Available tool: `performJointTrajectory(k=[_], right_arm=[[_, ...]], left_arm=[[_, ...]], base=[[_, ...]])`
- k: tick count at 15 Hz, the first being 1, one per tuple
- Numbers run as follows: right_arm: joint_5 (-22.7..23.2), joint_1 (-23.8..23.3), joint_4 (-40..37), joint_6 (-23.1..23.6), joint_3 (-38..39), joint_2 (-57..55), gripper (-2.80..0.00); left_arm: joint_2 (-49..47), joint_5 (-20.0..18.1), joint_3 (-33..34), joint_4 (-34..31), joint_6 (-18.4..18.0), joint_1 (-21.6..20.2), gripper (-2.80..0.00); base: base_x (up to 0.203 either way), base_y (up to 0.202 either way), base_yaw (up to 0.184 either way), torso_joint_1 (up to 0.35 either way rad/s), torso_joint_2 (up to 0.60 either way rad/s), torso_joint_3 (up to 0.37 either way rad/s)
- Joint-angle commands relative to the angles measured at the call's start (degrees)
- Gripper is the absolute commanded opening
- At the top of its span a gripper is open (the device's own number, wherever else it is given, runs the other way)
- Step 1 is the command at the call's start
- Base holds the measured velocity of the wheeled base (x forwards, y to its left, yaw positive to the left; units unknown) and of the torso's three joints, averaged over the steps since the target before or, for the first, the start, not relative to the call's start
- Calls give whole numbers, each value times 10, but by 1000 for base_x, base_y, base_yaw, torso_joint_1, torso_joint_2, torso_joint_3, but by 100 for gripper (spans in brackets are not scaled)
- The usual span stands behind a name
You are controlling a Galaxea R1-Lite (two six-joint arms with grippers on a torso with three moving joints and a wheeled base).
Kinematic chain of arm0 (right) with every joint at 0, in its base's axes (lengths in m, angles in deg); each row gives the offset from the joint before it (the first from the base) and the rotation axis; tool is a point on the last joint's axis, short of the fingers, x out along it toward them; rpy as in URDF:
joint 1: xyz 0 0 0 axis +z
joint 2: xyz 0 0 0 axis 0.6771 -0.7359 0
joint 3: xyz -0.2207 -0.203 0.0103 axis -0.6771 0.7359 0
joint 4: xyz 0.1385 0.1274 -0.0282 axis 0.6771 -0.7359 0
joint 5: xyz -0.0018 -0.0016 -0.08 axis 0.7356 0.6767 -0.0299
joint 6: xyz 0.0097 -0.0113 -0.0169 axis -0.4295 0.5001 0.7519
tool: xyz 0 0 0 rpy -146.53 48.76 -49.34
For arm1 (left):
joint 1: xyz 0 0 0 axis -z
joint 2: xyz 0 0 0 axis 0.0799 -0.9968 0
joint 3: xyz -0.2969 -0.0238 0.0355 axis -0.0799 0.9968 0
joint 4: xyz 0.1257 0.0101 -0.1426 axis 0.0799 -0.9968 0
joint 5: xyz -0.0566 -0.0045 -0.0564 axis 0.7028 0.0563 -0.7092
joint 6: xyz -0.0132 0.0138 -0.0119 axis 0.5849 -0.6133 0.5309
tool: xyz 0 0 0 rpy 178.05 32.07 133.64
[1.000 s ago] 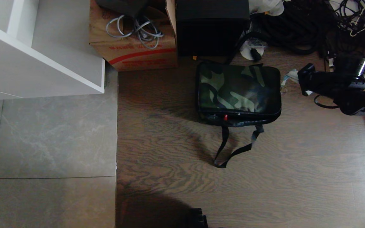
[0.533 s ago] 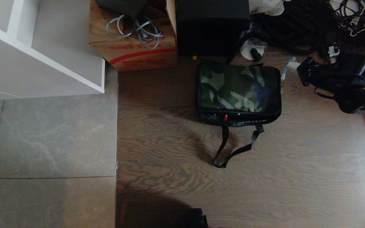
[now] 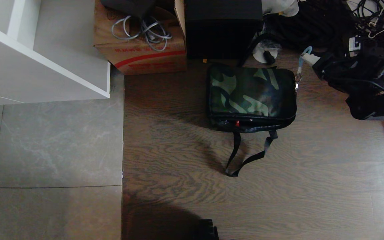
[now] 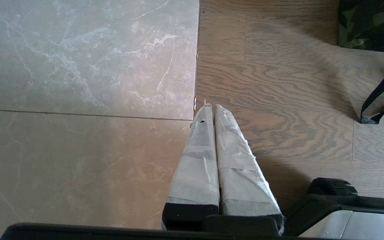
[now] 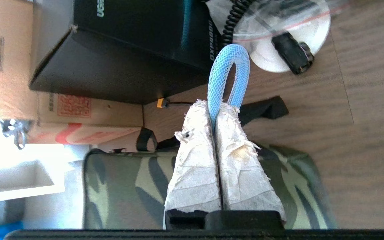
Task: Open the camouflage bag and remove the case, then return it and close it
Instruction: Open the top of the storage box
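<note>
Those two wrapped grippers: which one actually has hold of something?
The right gripper: its fingers are shut on a light blue mesh loop beside the camouflage bag. The left gripper is shut on nothing, hanging over bare floor.

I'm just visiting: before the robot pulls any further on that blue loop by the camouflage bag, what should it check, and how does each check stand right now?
1. Right gripper shut on the blue mesh loop: ok.
2. Loop joined to the zipper at the camouflage bag corner: appears so, via a small metal link; ok.
3. Bag lid open: not ok, it lies closed.
4. Case visible: cannot tell, nothing shows inside.
5. Shoulder strap clear of the gripper: ok, it lies on the floor in front.
6. Left gripper shut and parked away from the bag: ok.
</note>
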Motion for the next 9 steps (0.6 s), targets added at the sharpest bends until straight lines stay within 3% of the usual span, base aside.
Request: performJointTrajectory(k=[1, 9], right_arm=[[2, 2, 15, 0, -20, -25, -280], [-5, 6, 32, 11, -117, -61, -280]], left_arm=[[0, 0, 6, 0, 0, 1, -280], [0, 0, 6, 0, 0, 0, -280]], base=[[0, 0, 0, 0, 0, 0], [0, 0, 0, 0, 0, 0]])
